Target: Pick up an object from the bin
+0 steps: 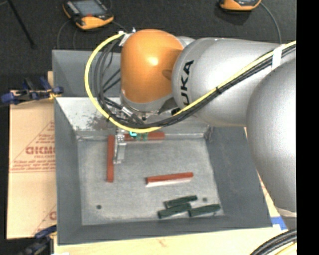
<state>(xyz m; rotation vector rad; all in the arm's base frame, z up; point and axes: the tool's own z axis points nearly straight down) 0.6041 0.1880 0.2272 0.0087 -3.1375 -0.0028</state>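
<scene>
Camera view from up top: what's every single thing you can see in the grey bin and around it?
Red sticks: three, red; one lengthwise at the left, one across the middle, one at the back wall partly under the arm.
Green sticks: about three, dark green; heaped at the front right.
Dark specks: two, one front left, one front right by the green sticks; too small to identify.
Handheld devices: two, orange and black; outside, beyond the bin's far side.
Bin: one, grey metal.
Arm: one, silver with an orange cover, from the right; its tool is down beside the left red stick.
</scene>
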